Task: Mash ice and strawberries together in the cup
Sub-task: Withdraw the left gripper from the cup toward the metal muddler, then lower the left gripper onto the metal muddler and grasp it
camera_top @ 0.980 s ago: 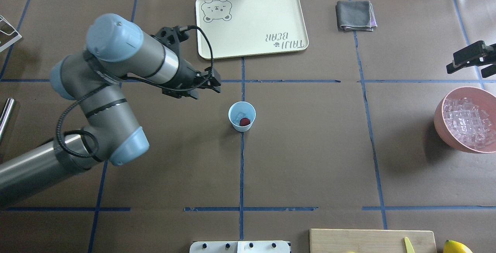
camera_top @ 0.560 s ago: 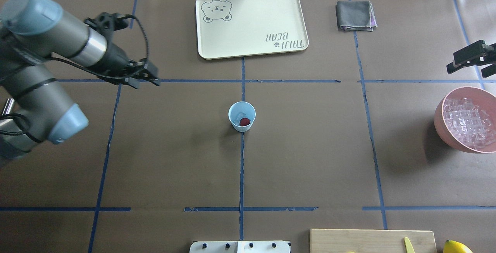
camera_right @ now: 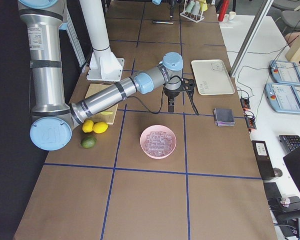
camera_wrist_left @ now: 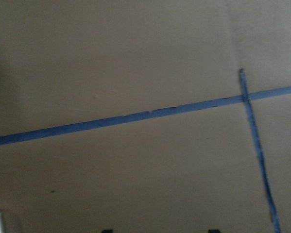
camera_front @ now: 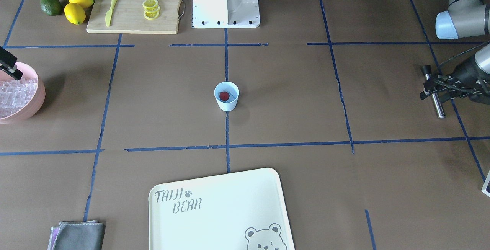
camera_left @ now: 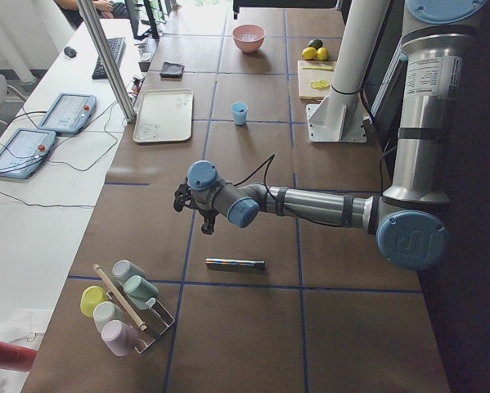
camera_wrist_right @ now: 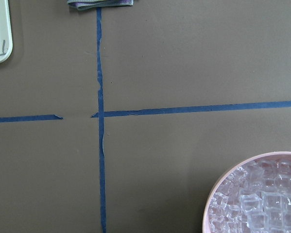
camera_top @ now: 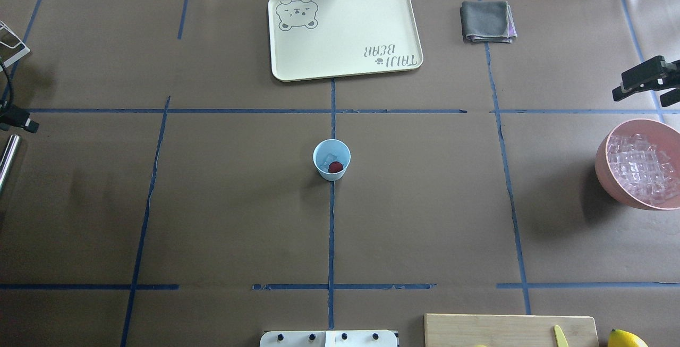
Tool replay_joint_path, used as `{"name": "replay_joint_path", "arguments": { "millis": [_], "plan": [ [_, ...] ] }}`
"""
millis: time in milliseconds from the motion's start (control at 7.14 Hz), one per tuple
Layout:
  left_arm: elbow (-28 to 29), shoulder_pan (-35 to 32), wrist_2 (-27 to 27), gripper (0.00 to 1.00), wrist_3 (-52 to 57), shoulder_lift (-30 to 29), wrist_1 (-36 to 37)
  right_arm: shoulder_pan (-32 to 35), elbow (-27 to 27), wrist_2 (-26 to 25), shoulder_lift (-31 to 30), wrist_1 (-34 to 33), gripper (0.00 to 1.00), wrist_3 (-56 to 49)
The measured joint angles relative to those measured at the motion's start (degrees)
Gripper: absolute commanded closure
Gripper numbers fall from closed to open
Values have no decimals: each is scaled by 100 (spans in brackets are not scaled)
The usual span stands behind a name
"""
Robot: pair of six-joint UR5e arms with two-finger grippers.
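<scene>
The light blue cup (camera_top: 331,159) stands upright at the table's centre, also seen in the front view (camera_front: 226,96). Inside lie one red strawberry (camera_top: 335,167) and a clear ice cube (camera_top: 329,157). My left gripper (camera_front: 424,89) hovers far to the cup's left, beside one end of a metal rod (camera_front: 437,102) lying on the table; its fingertips stand apart in the wrist view, so it is open and empty. My right gripper (camera_top: 644,84) is open and empty, hovering just beyond the pink bowl (camera_top: 603,169) of ice.
A cream tray (camera_top: 345,31) and a folded grey cloth (camera_top: 487,21) lie at the far side. A cutting board (camera_front: 134,8) with lemon slices and a yellow knife, two lemons (camera_front: 77,7) and a lime sit near the robot base. A rack of cups (camera_left: 122,307) stands past the rod.
My left arm has swung away from the cup to the table's left edge, almost out of the overhead view. The right arm, cup and bowl have not moved.
</scene>
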Motion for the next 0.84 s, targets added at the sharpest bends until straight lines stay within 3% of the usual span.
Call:
{"name": "replay_joint_path", "arguments": {
  "millis": [840],
  "plan": [
    [912, -19, 53, 23, -26, 85, -81, 2, 48, -8, -8, 0, 0, 2]
  ]
}}
